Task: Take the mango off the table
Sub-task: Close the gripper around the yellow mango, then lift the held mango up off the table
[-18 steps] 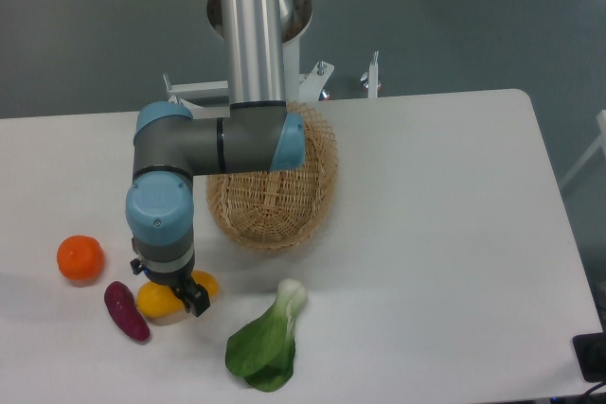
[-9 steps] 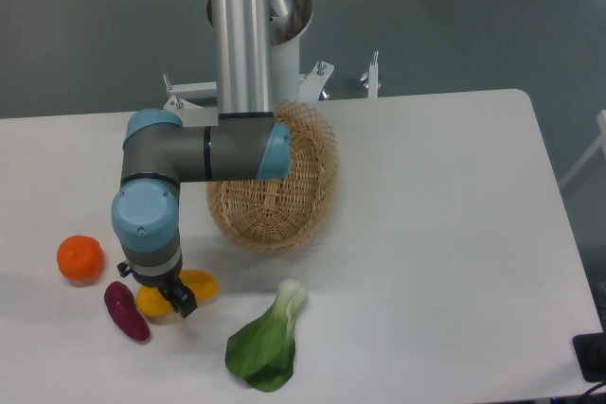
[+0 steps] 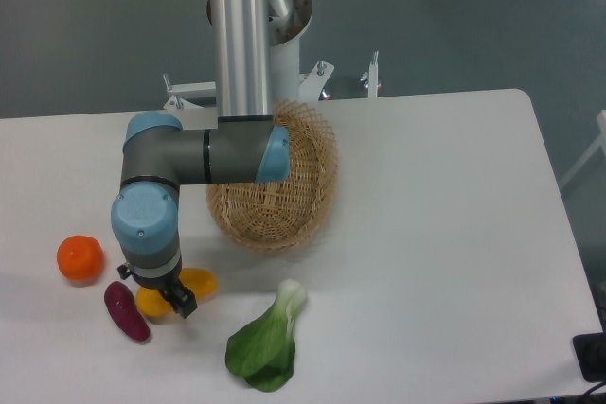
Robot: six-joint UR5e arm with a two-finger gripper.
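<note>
The mango lies on the white table at the front left, yellow at its left end and orange at its right. My gripper is down over its middle, pointing straight at the table. One black finger shows at the mango's near side. The other finger is hidden under the wrist, so the jaw gap cannot be read. The mango looks to be resting on the table.
A dark purple sweet potato lies just left of the mango, and a round orange sits farther left. A bok choy lies to the front right. A wicker basket stands behind, partly under my forearm.
Over the last second my arm shifted left and settled lower over the mango. In the last half second nothing visibly moved.
</note>
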